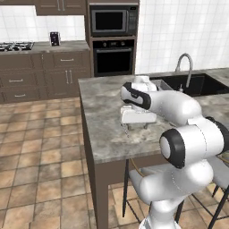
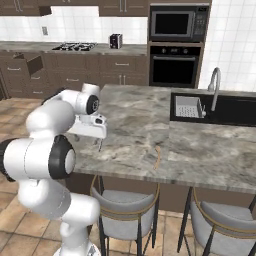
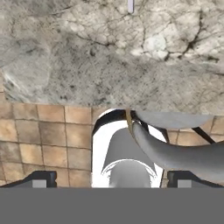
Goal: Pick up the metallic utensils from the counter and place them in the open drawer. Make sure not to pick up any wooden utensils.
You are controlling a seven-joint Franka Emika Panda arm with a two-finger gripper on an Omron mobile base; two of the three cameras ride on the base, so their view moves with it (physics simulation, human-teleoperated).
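Observation:
My gripper (image 1: 135,127) (image 2: 90,139) hangs open just above the counter (image 1: 102,96) (image 2: 135,107) near its front left corner, with nothing between its fingers. In the hand view its two fingertips (image 3: 39,179) stand wide apart over the counter's edge (image 3: 87,57), with floor tiles below. The end of a slim silver metallic utensil (image 3: 130,5) pokes in at the top of that view; I cannot tell which one it is. A thin tan piece (image 2: 158,151), likely the wooden utensil, lies on the counter to the gripper's right. The open drawer (image 2: 33,64) juts from the far left cabinets.
A black sink (image 2: 220,110) (image 1: 197,84) with a curved steel faucet (image 2: 215,85) is set into the counter's far right. Two stools (image 2: 125,205) stand under the counter's near edge. A stove (image 2: 74,46) and wall oven (image 2: 175,65) line the back wall.

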